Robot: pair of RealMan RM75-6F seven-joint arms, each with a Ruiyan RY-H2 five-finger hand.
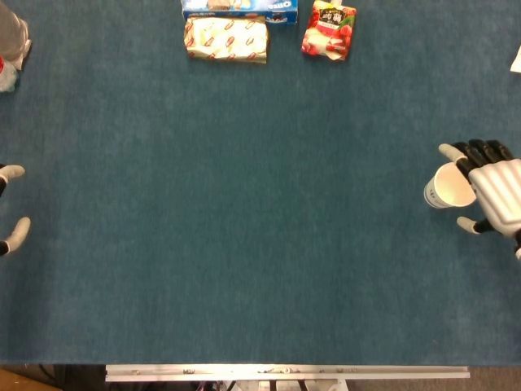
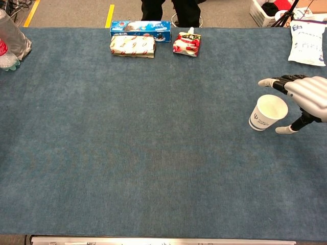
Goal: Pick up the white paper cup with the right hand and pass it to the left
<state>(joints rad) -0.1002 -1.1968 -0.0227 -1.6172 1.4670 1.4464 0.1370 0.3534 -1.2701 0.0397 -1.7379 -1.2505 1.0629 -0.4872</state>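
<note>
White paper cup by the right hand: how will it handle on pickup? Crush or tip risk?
The white paper cup looks empty in the head view, so it is probably very light and easily knocked over. Its thin paper wall likely dents under a hard squeeze. The right hand has fingers spread either side of the rim, so a gentle, even close seems wise.

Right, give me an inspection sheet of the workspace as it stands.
Surface: blue felt table, metal strip along the near edge.
Job's things: white paper cup upright at the right side, standing on the table.
Clutter: blue box, patterned packet and red pouch at the far edge; plastic bottles far left; white bag far right.
Hands: right hand spread around the cup, not closed on it; left hand, only fingertips visible.
Cables: some on the floor past the far-left corner of the table.
Surroundings: a person's legs behind the table; a basket.
</note>
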